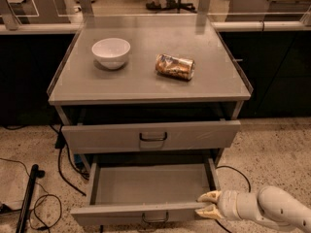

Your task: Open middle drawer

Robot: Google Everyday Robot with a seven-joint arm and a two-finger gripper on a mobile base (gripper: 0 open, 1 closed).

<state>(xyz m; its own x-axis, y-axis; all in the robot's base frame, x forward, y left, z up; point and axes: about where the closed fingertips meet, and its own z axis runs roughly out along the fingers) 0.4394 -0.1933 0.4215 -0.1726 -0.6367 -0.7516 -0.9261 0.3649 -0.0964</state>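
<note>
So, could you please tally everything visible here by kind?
White round bowl: 1
Crushed metal can: 1
Grey metal drawers: 2 (top drawer, open middle drawer)
Cream two-finger gripper, at the middle drawer's front right corner: 1
Total: 5

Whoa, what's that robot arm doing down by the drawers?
The robot's gripper is at the right front corner of the middle drawer, which stands pulled far out. The top drawer above is out only a little. On the cabinet top sit a white bowl and a can lying on its side.
</note>
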